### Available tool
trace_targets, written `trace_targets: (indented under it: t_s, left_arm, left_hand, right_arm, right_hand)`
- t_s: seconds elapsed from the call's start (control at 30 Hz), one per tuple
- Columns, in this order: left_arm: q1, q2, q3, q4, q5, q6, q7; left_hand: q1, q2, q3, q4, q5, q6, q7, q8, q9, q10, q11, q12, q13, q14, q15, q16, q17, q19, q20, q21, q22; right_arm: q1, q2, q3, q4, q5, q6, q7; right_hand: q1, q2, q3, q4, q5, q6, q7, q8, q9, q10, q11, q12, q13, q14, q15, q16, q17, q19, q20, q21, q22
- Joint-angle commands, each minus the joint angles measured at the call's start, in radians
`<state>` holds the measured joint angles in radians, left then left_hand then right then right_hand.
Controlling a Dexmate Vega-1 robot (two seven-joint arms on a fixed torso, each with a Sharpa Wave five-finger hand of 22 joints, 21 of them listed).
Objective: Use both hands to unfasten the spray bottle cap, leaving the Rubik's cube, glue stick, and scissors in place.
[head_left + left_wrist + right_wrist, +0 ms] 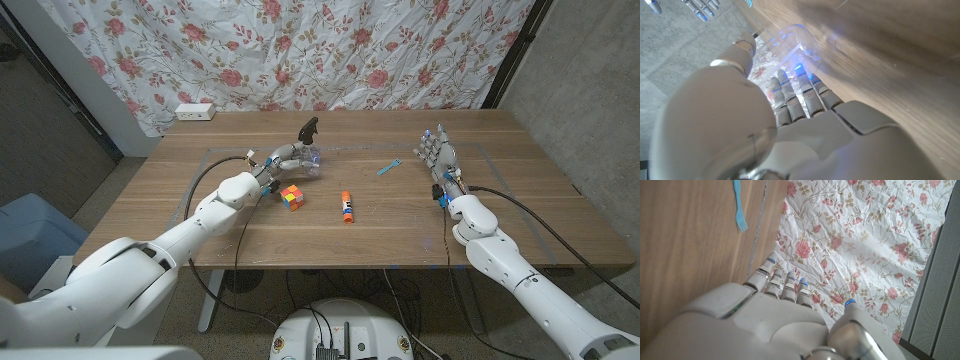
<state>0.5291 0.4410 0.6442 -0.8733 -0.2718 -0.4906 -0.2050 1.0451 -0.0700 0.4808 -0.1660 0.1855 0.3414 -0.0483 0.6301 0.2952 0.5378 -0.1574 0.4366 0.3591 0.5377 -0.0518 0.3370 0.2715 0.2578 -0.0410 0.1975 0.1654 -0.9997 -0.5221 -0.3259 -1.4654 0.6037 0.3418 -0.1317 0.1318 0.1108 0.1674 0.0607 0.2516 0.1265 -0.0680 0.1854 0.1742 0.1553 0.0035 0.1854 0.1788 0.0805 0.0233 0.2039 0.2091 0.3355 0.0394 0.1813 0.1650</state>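
A clear spray bottle (311, 157) with a black trigger cap (310, 128) stands at the middle of the table, tilted slightly. My left hand (283, 160) grips its body from the left; in the left wrist view the fingers (799, 95) and thumb wrap the clear bottle (796, 41). My right hand (437, 156) stands apart at the right, fingers spread upward, holding nothing. The Rubik's cube (291, 197) lies just in front of the left hand. The orange-capped glue stick (346, 207) lies to its right. A slim blue tool (388, 167) lies between bottle and right hand.
A white power strip (195, 111) sits at the table's back left corner. A flowered curtain (330, 50) hangs behind the table. Cables run along both arms. The blue tool (739, 205) lies on the wood to the left of the right hand (780, 315).
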Motion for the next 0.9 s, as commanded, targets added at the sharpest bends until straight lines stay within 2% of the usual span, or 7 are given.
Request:
trace_targets:
  t_s: [0.03, 0.2, 0.3, 0.47, 0.7, 0.9]
  left_arm:
    - [0.025, 0.031, -0.01, -0.113, 0.005, 0.077, 0.028]
    - [0.024, 0.046, -0.005, -0.163, 0.013, 0.114, 0.019]
    - [0.023, 0.054, -0.004, -0.194, 0.018, 0.139, 0.02]
    - [0.023, 0.063, 0.003, -0.24, 0.042, 0.172, 0.04]
    - [0.039, 0.064, 0.008, -0.311, 0.069, 0.224, 0.088]
    - [0.079, 0.07, 0.004, -0.405, 0.091, 0.289, 0.159]
  left_hand:
    - [0.004, 0.017, -0.009, 0.002, 0.005, 0.006, 0.008, 0.01, 0.006, 0.016, -0.003, 0.009, 0.01, 0.009, -0.134, 0.01, 0.008, 0.006, -0.048, 0.001, 0.005]
    - [0.002, 0.026, -0.02, 0.004, 0.007, 0.008, 0.01, 0.02, 0.013, 0.017, -0.005, 0.018, 0.021, 0.006, -0.129, 0.014, 0.017, 0.005, -0.043, -0.001, 0.005]
    - [0.002, 0.029, -0.024, 0.004, 0.008, 0.008, 0.012, 0.024, 0.015, 0.018, -0.003, 0.021, 0.025, 0.006, -0.128, 0.015, 0.02, 0.005, -0.043, -0.001, 0.005]
    - [0.001, 0.035, -0.032, 0.005, 0.009, 0.01, 0.013, 0.031, 0.019, 0.019, -0.003, 0.027, 0.032, 0.006, -0.127, 0.019, 0.026, 0.007, -0.043, -0.001, 0.005]
    - [0.0, 0.044, -0.04, 0.006, 0.011, 0.007, 0.016, 0.039, 0.024, 0.017, -0.002, 0.033, 0.041, 0.006, -0.126, 0.023, 0.034, 0.007, -0.041, -0.002, 0.005]
    - [0.0, 0.05, -0.048, 0.006, 0.013, 0.006, 0.015, 0.045, 0.028, 0.017, -0.001, 0.038, 0.049, 0.007, -0.126, 0.027, 0.04, 0.009, -0.04, -0.002, 0.005]
  right_arm:
    - [0.014, -0.025, -0.008, -0.031, -0.034, -0.027, -0.01]
    - [0.016, -0.037, -0.012, -0.06, -0.07, -0.037, -0.037]
    - [0.016, -0.066, -0.019, -0.104, -0.115, -0.085, -0.072]
    - [0.007, -0.078, -0.014, -0.15, -0.143, -0.111, -0.11]
    - [-0.012, -0.125, -0.002, -0.232, -0.186, -0.184, -0.155]
    - [-0.018, -0.157, 0.007, -0.284, -0.217, -0.248, -0.182]
  right_hand:
    - [0.008, 0.003, 0.011, -0.003, 0.004, 0.004, -0.006, 0.004, 0.005, 0.003, 0.004, 0.005, 0.004, 0.01, 0.002, 0.003, 0.002, 0.004, 0.001, 0.006, 0.002]
    - [0.012, 0.003, 0.014, -0.007, 0.005, 0.006, -0.006, 0.005, 0.005, 0.006, 0.004, 0.005, 0.004, 0.012, 0.004, 0.003, 0.0, 0.005, 0.0, 0.006, 0.002]
    - [0.014, 0.002, 0.015, -0.009, 0.005, 0.007, -0.007, 0.005, 0.005, 0.007, 0.003, 0.006, 0.004, 0.012, 0.004, 0.003, 0.0, 0.005, -0.001, 0.006, 0.002]
    - [0.021, 0.001, 0.019, -0.014, 0.005, 0.01, -0.007, 0.006, 0.005, 0.008, 0.003, 0.006, 0.004, 0.013, 0.006, 0.003, -0.002, 0.005, -0.001, 0.006, 0.002]
    - [0.038, -0.003, 0.026, -0.03, 0.005, 0.022, 0.0, 0.01, 0.005, 0.019, 0.008, 0.009, 0.005, 0.015, 0.012, 0.002, -0.005, 0.004, 0.001, 0.005, 0.002]
    - [0.052, -0.017, 0.028, -0.047, 0.001, 0.044, 0.005, 0.017, 0.006, 0.021, 0.01, 0.009, 0.005, 0.019, 0.024, 0.002, -0.008, 0.006, 0.008, 0.005, 0.002]
